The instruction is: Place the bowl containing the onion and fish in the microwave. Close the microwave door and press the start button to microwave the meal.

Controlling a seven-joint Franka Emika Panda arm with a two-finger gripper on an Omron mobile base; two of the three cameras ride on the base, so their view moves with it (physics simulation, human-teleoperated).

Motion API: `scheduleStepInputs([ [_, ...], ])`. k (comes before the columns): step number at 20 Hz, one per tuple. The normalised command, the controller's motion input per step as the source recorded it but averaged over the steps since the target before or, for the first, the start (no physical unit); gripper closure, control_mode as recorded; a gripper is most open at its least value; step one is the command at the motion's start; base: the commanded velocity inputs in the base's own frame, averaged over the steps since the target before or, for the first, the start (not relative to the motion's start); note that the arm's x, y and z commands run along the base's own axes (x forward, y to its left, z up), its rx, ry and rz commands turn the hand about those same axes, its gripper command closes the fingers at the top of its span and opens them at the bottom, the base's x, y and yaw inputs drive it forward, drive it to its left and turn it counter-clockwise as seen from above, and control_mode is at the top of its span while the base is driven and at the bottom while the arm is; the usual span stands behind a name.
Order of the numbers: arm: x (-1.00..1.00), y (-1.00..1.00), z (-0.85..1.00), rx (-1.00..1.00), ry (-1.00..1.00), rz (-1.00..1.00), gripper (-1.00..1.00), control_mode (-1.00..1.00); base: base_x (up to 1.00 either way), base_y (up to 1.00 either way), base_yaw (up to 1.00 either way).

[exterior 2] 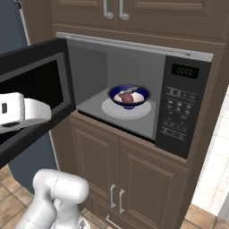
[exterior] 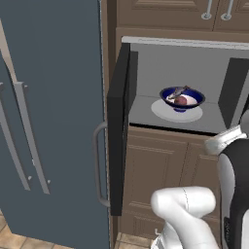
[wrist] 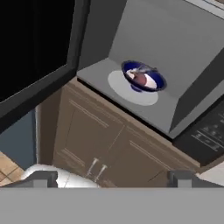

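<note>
Sitting on the white turntable (exterior 2: 127, 109) inside the microwave (exterior 2: 134, 89): bowl (wrist: 143, 76) with onion (wrist: 140, 79) and fish (wrist: 144, 68). Hanging released and empty, fingertips spread wide: gripper (wrist: 113, 178), well apart from the bowl, outside the cavity, beside the swung-open microwave door (exterior 2: 33, 94).

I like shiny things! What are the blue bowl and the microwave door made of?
The bowl looks like glazed ceramic: glossy dark blue outside, blue around the upper wall inside, white only at the bottom. The microwave door looks like black plastic or painted metal, with a dark, glass-like window. It's rendered, so that's a guess.
</note>
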Motion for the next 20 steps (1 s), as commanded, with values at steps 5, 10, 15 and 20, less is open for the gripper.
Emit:
scheduleStepInputs([
  [5, -1.0, 0.53, 0.02, -0.43, 0.0, 0.26, -1.0, -1.0, 0.0, 0.0, 0.0],
  [10, -0.6, 0.71, 0.13, -0.41, 0.0, 0.14, -1.0, -1.0, 0.0, 0.0, 0.0],
  [15, -0.12, 0.95, 0.15, -0.37, 0.0, 0.08, -1.0, -1.0, 0.0, 0.0, 0.0],
  [20, 0.04, 0.96, 0.05, -0.33, 0.0, 0.01, -1.0, -1.0, 0.0, 0.0, 0.0],
])
